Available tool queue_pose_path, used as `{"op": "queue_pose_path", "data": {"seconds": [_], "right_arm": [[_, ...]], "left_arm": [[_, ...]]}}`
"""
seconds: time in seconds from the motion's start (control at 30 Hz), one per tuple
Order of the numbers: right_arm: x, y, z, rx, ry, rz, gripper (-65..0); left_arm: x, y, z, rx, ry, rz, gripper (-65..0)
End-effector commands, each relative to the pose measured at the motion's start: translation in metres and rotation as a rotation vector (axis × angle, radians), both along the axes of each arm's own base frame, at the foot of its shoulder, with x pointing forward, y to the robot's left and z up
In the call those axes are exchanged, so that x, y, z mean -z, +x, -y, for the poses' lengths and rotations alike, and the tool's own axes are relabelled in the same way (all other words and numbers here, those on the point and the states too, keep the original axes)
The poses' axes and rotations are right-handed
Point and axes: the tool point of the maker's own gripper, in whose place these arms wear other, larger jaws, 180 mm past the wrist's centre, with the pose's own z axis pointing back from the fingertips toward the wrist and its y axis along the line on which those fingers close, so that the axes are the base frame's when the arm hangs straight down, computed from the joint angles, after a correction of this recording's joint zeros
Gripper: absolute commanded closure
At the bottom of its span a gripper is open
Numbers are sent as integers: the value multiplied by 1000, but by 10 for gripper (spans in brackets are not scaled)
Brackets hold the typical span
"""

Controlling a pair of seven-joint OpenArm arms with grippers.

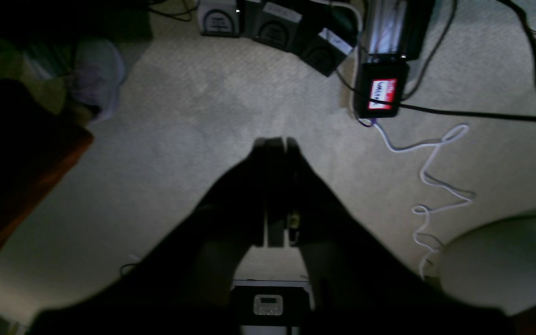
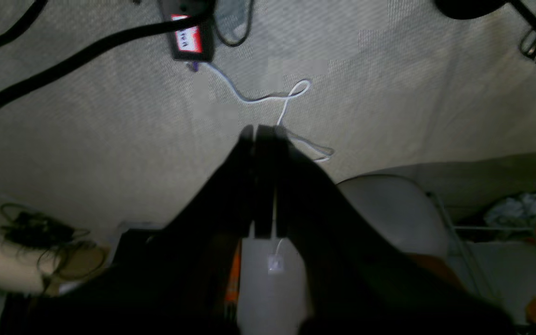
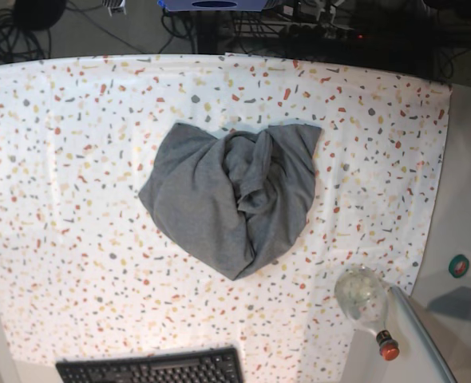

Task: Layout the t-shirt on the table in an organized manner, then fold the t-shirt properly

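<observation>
Speckled table, t-shirt bunched in heap mid-table. Left gripper and right gripper both pinched closed, empty, over carpet.

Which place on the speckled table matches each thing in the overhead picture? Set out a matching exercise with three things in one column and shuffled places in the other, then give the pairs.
Things:
1. t-shirt
2. keyboard
3. bottle

Places:
A. lower edge of the table, partly cut off by the frame
B. crumpled in a heap near the middle
C. lower right, lying on its side at the cloth's edge

Pairs: 1-B, 2-A, 3-C
</observation>
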Motion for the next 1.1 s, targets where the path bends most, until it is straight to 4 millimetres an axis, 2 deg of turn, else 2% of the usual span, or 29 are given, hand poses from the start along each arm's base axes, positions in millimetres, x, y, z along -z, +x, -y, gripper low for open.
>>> {"op": "queue_pose_path", "data": {"seconds": [0.0,0.13,0.2,0.33,0.4,0.47,0.53,0.6,0.67,0.8,0.93,1.07], "right_arm": [[-1,-5,2,-1,-7,5,0],[-2,-16,2,4,-8,-8,0],[-6,-33,4,7,-11,-51,0],[-15,-63,5,6,-15,-85,0],[-23,-78,5,3,-15,-100,0],[-34,-88,4,1,-14,-94,0],[-46,-88,1,0,-10,-62,0],[-64,-82,1,6,-15,-26,0],[-85,-69,17,53,-59,17,0],[-132,-42,39,138,-137,130,0],[-171,-8,53,140,-180,237,0],[-212,32,55,117,-191,345,0]], "left_arm": [[-1,-4,-3,3,3,-6,0],[-1,-4,-4,0,6,-4,0],[-2,-7,-5,0,5,12,0],[-10,-33,-18,27,16,37,0],[-15,-50,-30,35,34,14,0],[-21,-62,-40,47,46,4,0],[-31,-65,-51,73,57,37,0],[-47,-58,-59,115,59,104,0],[-68,-62,-60,152,52,135,0],[-112,-47,-57,161,17,246,0],[-163,-9,-51,113,-61,390,0],[-207,20,-43,138,-115,486,0]]}}
